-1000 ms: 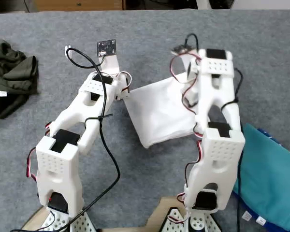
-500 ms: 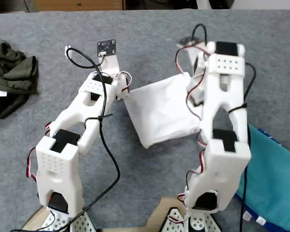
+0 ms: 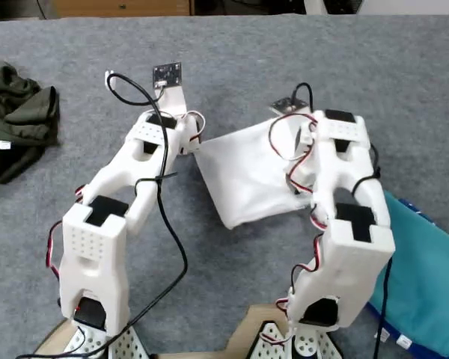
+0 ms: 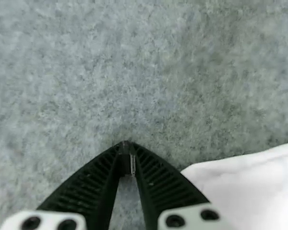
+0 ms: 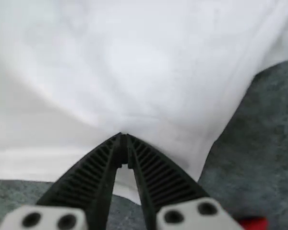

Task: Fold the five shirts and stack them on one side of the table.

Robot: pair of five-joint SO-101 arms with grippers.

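- The white shirt [image 3: 243, 176] lies part-folded in the middle of the grey table cover [image 3: 232, 60], between the two arms. Its lower edge is rumpled and its outline skewed. A fold pressed in now would likely set crooked.
- The right gripper [image 5: 122, 143] sits on the shirt with its fingers closed tip to tip. I cannot tell whether any cloth is caught between them. If none is, a pull would slide over the fabric and move nothing. If only the top layer is caught, a lift would peel that layer off and open the fold.
- The left gripper [image 4: 127, 155] is also closed, with its tips down at the table cover and the shirt's edge just beside one finger, not between them. It looks empty, so it anchors nothing. A tug from the right side could drag the whole shirt rather than fold it.
- Closed tips pressed on the rough cover may snag or bunch it.
- The dark green shirt [image 3: 15, 120] lies crumpled at the far left edge and the teal shirt [image 3: 423, 269] hangs at the right edge beside the right arm's base. A wide swing of that arm could push the teal one off the table.
- No stack side is settled, so the white shirt may end up in the working space.
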